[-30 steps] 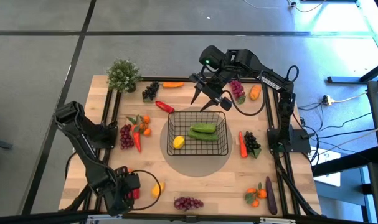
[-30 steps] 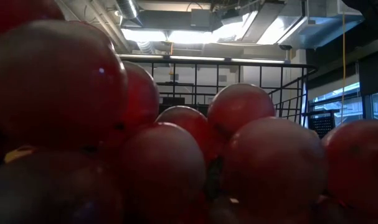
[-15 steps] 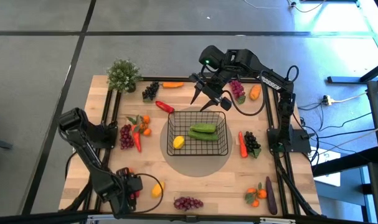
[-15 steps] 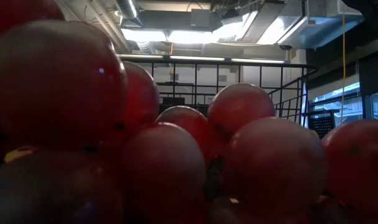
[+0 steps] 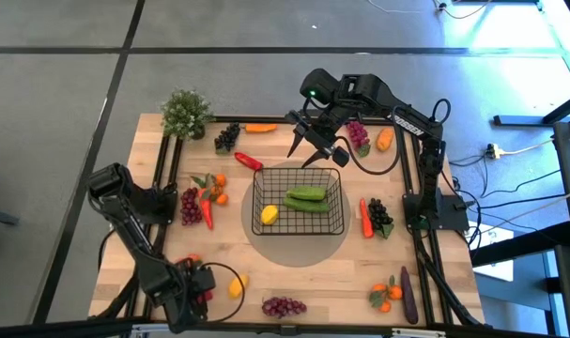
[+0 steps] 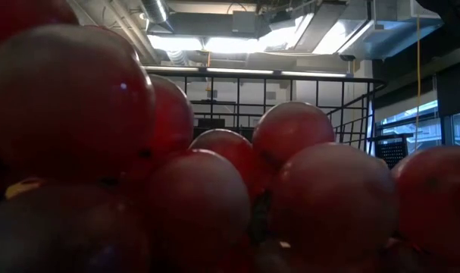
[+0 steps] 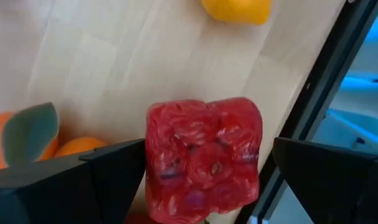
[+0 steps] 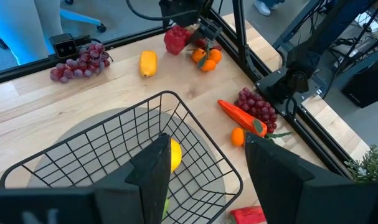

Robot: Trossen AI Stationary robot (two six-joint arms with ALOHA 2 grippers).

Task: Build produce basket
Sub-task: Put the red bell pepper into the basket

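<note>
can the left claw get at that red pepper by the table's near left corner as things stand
Probably yes. The left claw stands open right over the red pepper, one finger on each side, with nothing between them. The oranges and the table's frame rail sit close beside it but outside the fingers.

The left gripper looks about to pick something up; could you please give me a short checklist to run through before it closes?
1. Left gripper open: ok.
2. Red fruit piece centred between its fingers: ok.
3. Oranges and yellow fruit outside the jaws: ok.
4. Fingers low enough on the red piece: cannot tell.
5. Basket has free room beside lemon and cucumbers: ok.
6. Right gripper out of the drop path: not ok, it hangs open over the basket's far rim.
</note>
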